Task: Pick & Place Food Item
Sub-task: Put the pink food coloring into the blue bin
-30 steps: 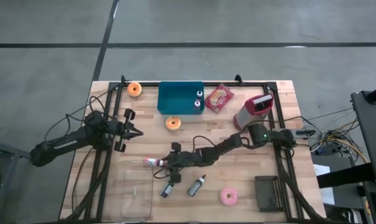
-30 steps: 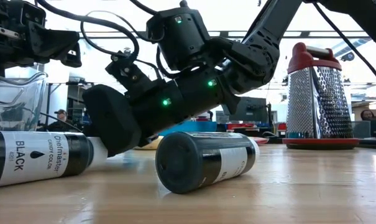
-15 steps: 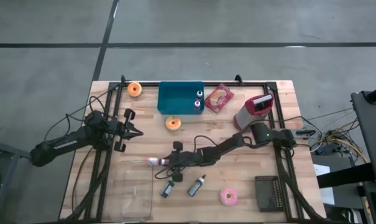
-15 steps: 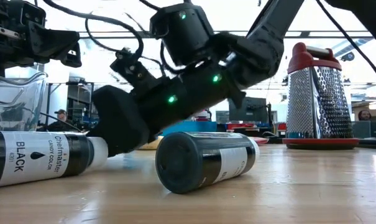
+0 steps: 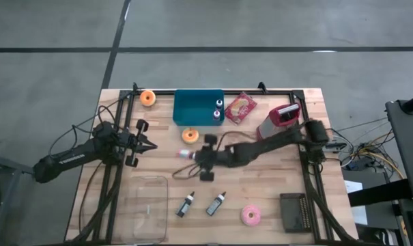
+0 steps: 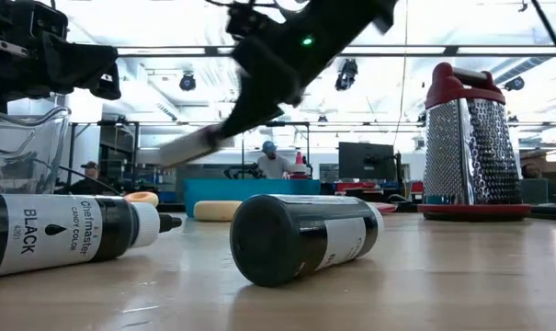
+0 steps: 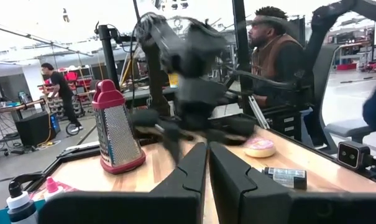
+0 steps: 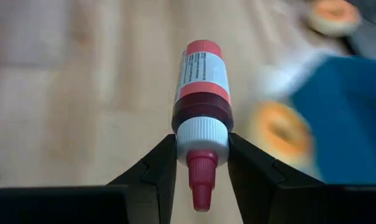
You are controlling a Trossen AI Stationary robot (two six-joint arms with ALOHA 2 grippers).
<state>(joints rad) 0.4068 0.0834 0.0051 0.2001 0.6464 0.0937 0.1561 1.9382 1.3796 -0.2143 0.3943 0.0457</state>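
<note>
Above mid-table, right end effector [image 8: 200, 155] clamping red bottle [image 8: 201, 84] at its neck, nozzle toward wrist, body pointing outward

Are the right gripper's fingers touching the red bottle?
Touching. The right wrist view shows the red bottle clamped at its white collar between both fingers of the right gripper, with no gap.

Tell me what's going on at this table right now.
The right gripper is shut on a small red food colouring bottle, gripping it at the white cap end, and holds it off the table near the middle, beside an orange donut and the blue bin. Two black bottles lie on the wood near a clear glass dish. The left gripper waits shut, over the table's left side.
</note>
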